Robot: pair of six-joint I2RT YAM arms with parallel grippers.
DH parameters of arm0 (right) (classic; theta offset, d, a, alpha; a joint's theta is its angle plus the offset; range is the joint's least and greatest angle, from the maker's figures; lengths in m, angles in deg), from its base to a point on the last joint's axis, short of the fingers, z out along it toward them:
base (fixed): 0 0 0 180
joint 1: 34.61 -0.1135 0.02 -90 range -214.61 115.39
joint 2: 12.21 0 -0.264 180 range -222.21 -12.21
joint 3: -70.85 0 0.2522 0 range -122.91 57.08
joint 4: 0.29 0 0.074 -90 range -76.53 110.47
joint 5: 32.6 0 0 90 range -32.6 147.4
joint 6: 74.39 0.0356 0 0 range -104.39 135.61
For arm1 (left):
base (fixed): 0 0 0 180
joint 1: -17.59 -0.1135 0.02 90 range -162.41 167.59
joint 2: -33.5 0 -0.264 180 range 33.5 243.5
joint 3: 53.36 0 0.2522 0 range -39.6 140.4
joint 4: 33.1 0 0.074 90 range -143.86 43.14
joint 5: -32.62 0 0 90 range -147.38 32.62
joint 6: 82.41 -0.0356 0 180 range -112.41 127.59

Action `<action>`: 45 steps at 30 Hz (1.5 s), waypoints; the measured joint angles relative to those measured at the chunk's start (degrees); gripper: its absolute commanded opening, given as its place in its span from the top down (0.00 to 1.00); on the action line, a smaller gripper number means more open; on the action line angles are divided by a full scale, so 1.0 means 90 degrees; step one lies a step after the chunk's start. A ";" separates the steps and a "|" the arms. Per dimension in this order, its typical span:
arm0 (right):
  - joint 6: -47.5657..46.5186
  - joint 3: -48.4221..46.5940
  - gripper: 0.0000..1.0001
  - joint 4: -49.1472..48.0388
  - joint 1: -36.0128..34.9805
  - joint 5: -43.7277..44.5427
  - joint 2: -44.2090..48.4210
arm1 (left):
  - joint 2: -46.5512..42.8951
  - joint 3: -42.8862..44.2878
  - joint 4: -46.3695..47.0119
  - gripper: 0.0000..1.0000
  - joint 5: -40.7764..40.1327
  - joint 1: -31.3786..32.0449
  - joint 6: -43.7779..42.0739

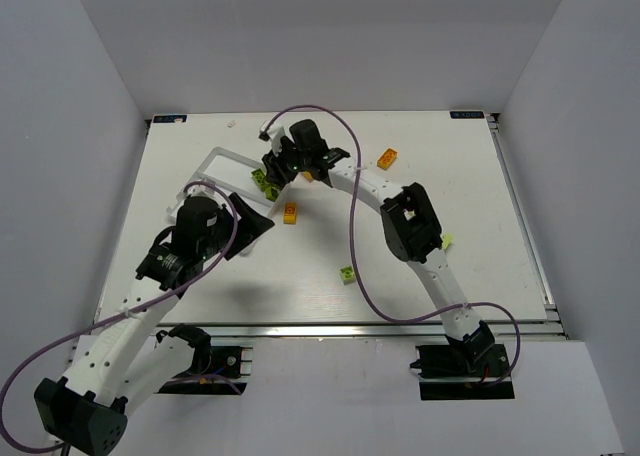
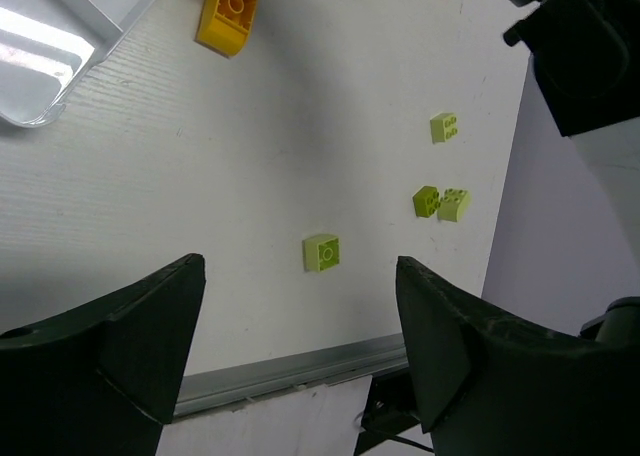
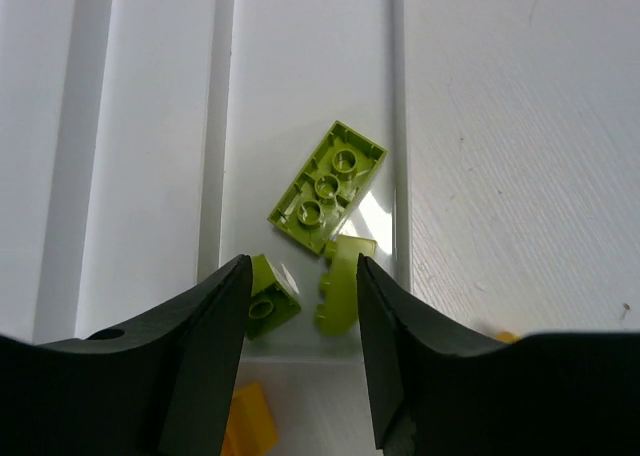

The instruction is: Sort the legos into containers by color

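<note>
Your left gripper (image 2: 300, 286) hangs well above the table (image 1: 480, 206), jaws spread wide with nothing between them. A lime brick (image 2: 321, 252) lies on the bare surface just past the gap. If that is your next pick, centre the fingers on it, square them to two flat sides and come straight down before closing. So small a piece will likely skid if one finger touches first.

The clear tray (image 1: 205, 166) sits farther back and holds only green: a long green brick (image 3: 327, 186), apparently underside up, and two small green bricks (image 3: 270, 298).

Your right gripper (image 3: 303, 271) is over them, jaws parted and gripping nothing. Lift it straight up so it sweeps none out.

An orange brick (image 1: 290, 213) lies outside the tray and a second orange brick (image 1: 387, 157) lies farther right. Keep both out of the tray. No other container shows.
</note>
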 measured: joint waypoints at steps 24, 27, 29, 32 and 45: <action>0.0053 0.2657 0.32 0.2628 0.2977 -0.2341 0.3109 | 0.3288 0.1428 0.0724 0.28 0.0049 0.0226 -0.1309; -0.0092 0.3019 0.32 0.2883 0.3116 -0.2322 0.3347 | 0.4019 0.1974 0.0590 0.27 -0.0345 0.0338 -0.1518; -0.0175 0.3262 0.32 0.3019 0.3230 -0.2327 0.3587 | 0.4469 0.2293 0.0444 0.28 -0.0593 0.0372 -0.1664; -0.0238 0.3553 0.32 0.3062 0.3419 -0.2329 0.3910 | 0.5095 0.2737 0.0270 0.30 -0.0899 0.0386 -0.1882; -0.0362 0.3815 0.32 0.3130 0.3878 -0.2380 0.4138 | 0.7380 0.4636 -0.0248 0.30 -0.1452 0.0423 -0.2506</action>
